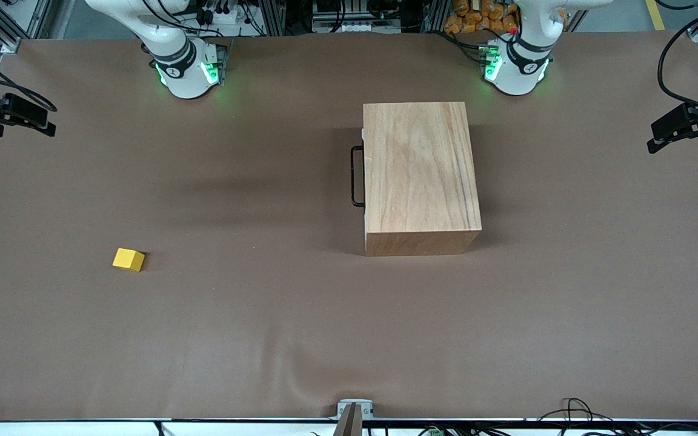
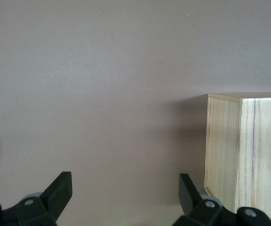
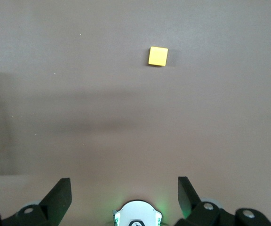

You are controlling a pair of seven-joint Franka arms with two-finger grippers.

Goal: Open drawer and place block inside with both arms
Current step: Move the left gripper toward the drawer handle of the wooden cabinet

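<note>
You see the smooth light-wood cabinet [image 1: 422, 175] on the matte brown table [image 1: 264, 339], its drawer shut, thin black wire handle [image 1: 356, 176] facing the right arm's end. The small yellow block [image 1: 128, 259] lies well apart, nearer the front camera. The left gripper [image 2: 125, 188] hangs beside the cabinet, fingers spread; the right gripper [image 3: 124, 190], fingers apart, hangs over bare table.

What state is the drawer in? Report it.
Shut. The drawer's white front sits flush against the wooden cabinet, and only its black handle sticks out.
</note>
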